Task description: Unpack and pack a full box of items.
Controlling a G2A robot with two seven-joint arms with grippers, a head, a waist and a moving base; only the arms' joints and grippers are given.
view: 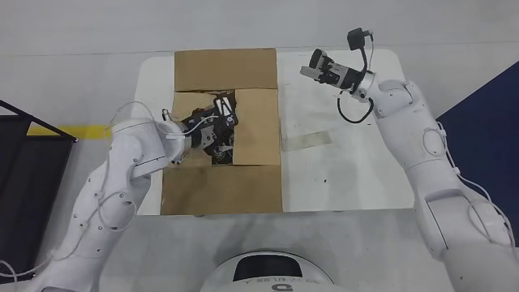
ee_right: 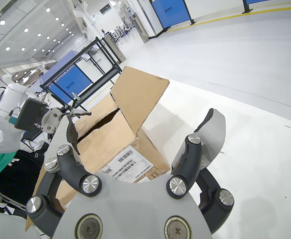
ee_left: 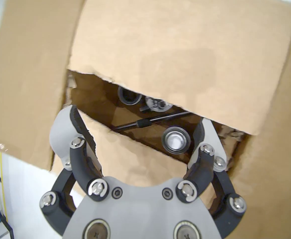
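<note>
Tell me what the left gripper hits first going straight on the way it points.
Likely the black rod across the gap between the flaps of the cardboard box: the open left gripper aims into that gap. Depth is unclear; the round metal-rimmed part beside the rod could come first.

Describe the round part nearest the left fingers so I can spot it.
Look in the cardboard box, through the gap between its flaps. Beside the thin black rod lies a dark ring; its smooth, shiny pale centre sets it apart.

The white table (view: 340,178) carries a cardboard box (view: 225,69); a pale strip (view: 308,140) lies beside it.
</note>
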